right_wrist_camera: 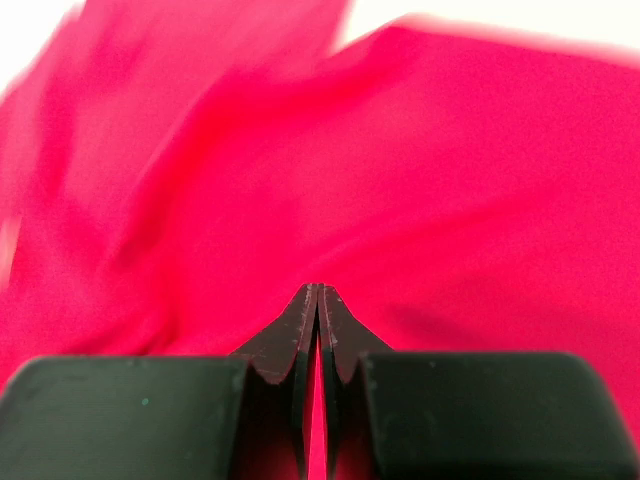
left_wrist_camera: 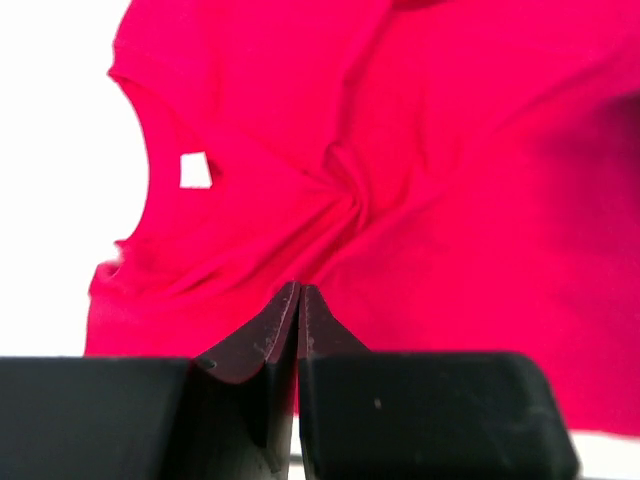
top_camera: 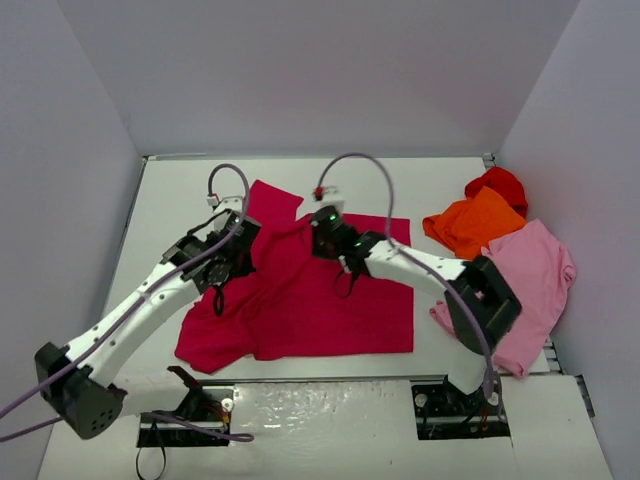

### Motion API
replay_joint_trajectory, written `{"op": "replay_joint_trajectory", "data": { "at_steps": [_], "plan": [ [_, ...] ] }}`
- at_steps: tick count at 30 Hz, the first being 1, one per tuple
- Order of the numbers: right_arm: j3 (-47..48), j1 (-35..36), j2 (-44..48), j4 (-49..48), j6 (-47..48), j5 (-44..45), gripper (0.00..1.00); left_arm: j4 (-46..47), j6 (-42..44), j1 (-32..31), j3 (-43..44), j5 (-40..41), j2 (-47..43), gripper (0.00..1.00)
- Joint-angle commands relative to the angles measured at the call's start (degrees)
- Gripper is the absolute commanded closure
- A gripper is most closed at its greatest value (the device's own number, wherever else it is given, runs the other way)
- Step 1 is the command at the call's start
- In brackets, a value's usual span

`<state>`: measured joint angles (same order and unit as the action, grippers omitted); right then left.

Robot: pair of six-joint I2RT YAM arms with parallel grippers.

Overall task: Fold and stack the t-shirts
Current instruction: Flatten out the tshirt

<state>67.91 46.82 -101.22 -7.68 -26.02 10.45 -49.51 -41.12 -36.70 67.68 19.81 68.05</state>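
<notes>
A large crimson t-shirt [top_camera: 320, 300] lies spread on the white table [top_camera: 170, 200], creased toward its upper part. My left gripper [top_camera: 242, 246] is at the shirt's upper left, and its jaws [left_wrist_camera: 300, 290] are shut and empty above the cloth. The neckline and a white tag [left_wrist_camera: 195, 170] show to its left. My right gripper [top_camera: 323, 238] is over the shirt's upper middle, and its jaws [right_wrist_camera: 318, 290] are shut with crimson cloth showing between the fingers. At the right lie a light pink t-shirt [top_camera: 535, 280], an orange one [top_camera: 475, 225] and a red one [top_camera: 497, 183], all crumpled.
White walls close in the table on the left, back and right. Purple cables [top_camera: 355, 160] loop above both wrists. The arm bases [top_camera: 450, 400] stand at the near edge. The pink shirt lies by the right wall.
</notes>
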Motion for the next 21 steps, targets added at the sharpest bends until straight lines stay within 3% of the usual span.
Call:
{"op": "replay_joint_trajectory", "data": {
  "at_steps": [1,5,9,18,21],
  "plan": [
    [-5.3,-13.0,8.5,2.0,-1.1,3.4,1.0,6.1,2.7,3.9,4.9,-2.0,9.6,1.0],
    [-7.4,-19.4,8.2,2.3,0.5,2.3,1.0,9.5,3.6,9.1,7.0,-5.8,17.7,1.0],
    [-6.1,-21.0,5.1,2.0,1.4,1.0,1.0,12.3,2.7,12.3,9.5,-9.7,25.4,1.0],
    [-4.6,-21.7,-1.1,1.6,2.3,0.7,1.0,11.4,2.4,13.0,18.4,-1.2,39.9,1.0],
    [-4.6,-22.2,-2.1,1.6,2.7,1.6,1.0,11.5,2.4,13.3,20.8,-2.3,43.1,1.0]
  ]
}}
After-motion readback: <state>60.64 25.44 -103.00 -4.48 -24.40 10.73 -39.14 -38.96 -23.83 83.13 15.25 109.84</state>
